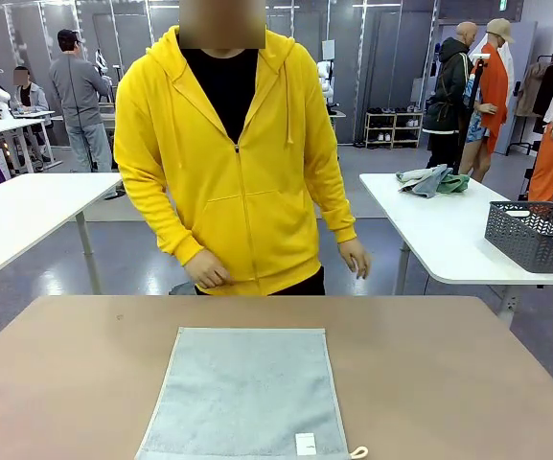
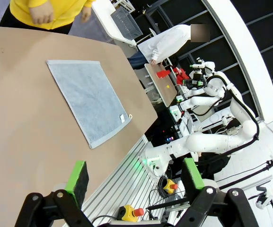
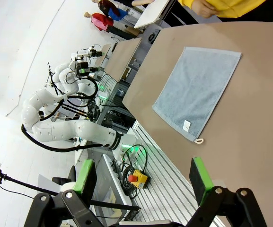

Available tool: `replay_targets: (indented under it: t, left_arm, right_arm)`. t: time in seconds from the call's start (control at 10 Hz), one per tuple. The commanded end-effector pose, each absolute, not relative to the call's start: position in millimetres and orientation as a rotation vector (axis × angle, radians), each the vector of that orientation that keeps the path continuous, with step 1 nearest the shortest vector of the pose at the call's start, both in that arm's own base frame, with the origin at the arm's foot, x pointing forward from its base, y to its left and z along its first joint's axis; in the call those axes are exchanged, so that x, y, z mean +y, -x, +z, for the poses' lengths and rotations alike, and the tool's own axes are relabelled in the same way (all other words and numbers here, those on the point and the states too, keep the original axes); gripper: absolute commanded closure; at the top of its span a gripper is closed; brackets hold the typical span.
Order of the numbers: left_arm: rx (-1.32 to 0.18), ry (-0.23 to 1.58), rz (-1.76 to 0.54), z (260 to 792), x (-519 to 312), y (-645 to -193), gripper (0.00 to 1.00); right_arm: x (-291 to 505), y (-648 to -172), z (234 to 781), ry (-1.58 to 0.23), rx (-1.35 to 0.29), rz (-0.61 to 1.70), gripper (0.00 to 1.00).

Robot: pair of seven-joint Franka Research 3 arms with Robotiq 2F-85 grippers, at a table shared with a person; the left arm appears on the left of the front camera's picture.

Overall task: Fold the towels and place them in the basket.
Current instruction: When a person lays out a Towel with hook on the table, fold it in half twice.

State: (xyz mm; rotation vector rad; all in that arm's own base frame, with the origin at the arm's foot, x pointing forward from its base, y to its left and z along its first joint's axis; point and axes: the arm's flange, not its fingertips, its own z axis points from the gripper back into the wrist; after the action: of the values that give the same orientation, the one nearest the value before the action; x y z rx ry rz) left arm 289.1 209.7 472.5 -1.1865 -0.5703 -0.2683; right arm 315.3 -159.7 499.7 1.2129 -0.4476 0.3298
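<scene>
A pale blue-grey towel (image 1: pixel 247 393) lies flat and unfolded on the brown table, near the robot's edge, with a white label and a loop tag (image 1: pixel 358 451) at its near right corner. The same towel (image 2: pixel 86 98) shows in the left wrist view and in the right wrist view (image 3: pixel 198 90). The dark grey lattice basket (image 1: pixel 537 235) stands on a white table at the far right. More towels (image 1: pixel 432 179) lie in a heap on that white table. My left gripper (image 2: pixel 136 175) is open above the table's near edge. My right gripper (image 3: pixel 143 177) is open too, holding nothing.
A person in a yellow hoodie (image 1: pixel 233 163) stands at the far side of the brown table (image 1: pixel 449 383), hands (image 1: pixel 206 271) hanging just past its edge. White tables stand at left (image 1: pixel 27 216) and right (image 1: pixel 439 225).
</scene>
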Motion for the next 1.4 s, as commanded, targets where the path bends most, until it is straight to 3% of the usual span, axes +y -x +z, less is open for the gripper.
replay_targets:
  t: [0.0,0.3,0.6,0.9,1.1,1.3]
  left_arm:
    - [-0.569,1.077,-0.354,497,203,-285,0.0]
    - [-0.52,0.831,-0.588,548,174,-284,0.0]
    - [-0.467,0.436,-0.882,596,103,-281,0.0]
    - [-0.402,0.021,-1.182,606,-2,-269,0.0]
    - [-0.384,0.011,-1.415,588,-67,-252,0.0]
    - [-0.378,-0.005,-1.52,564,-102,-240,0.0]
  right_arm:
    - [-152,-316,526,-1.1,-0.429,0.438,0.0]
    - [-118,-327,571,-0.888,-0.352,0.664,0.0]
    - [-56,-339,606,-0.585,-0.275,0.912,0.0]
    - [27,-333,627,-0.339,-0.237,1.142,0.0]
    - [79,-322,625,-0.162,-0.258,1.32,0.0]
    - [115,-308,611,-0.104,-0.284,1.455,0.0]
